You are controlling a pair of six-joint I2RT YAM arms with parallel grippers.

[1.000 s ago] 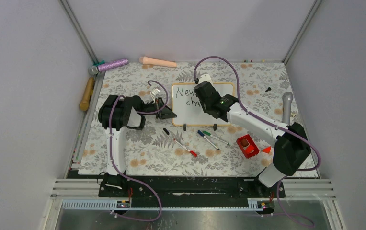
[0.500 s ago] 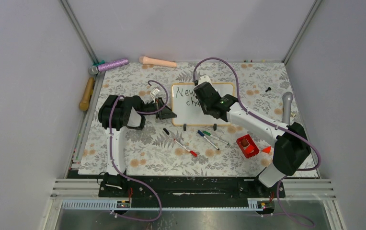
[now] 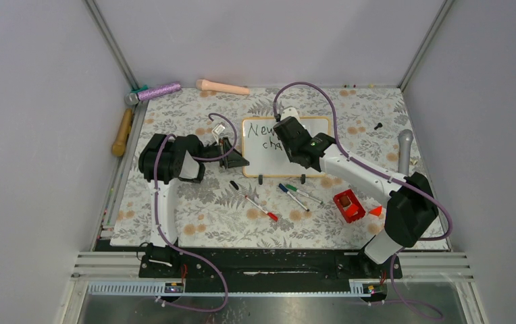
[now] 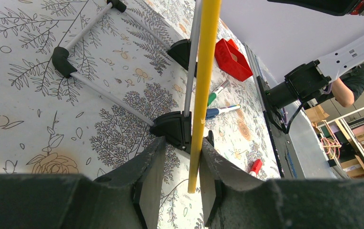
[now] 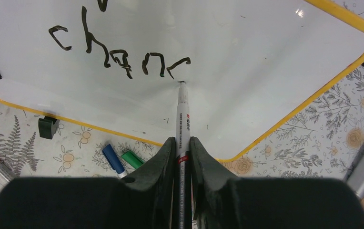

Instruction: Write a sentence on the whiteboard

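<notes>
The whiteboard [image 3: 309,135] stands tilted on the floral mat, yellowish frame, black feet. Black writing [image 3: 263,130] reads "New" with "cha" under it; the rest is hidden by my right arm. In the right wrist view the second line [image 5: 118,52] reads "chanc". My right gripper [image 5: 182,143] is shut on a black marker [image 5: 182,114]; its tip touches the board [image 5: 266,57] just right of the last letter. My right gripper [image 3: 284,135] is over the board's middle. My left gripper [image 3: 240,162] [image 4: 183,143] clamps the board's lower left edge [image 4: 206,71] at a black foot [image 4: 173,129].
Loose markers lie in front of the board: red-capped [image 3: 262,209], blue [image 3: 290,196], green [image 3: 304,194]. A red box [image 3: 348,206] and orange cone [image 3: 375,211] sit right. A grey microphone [image 3: 404,150], purple microphone [image 3: 155,92], peach cylinder [image 3: 221,86] and wooden handle [image 3: 121,131] line the edges.
My right wrist has shifted very slightly over the board. The left arm and the board have not moved.
</notes>
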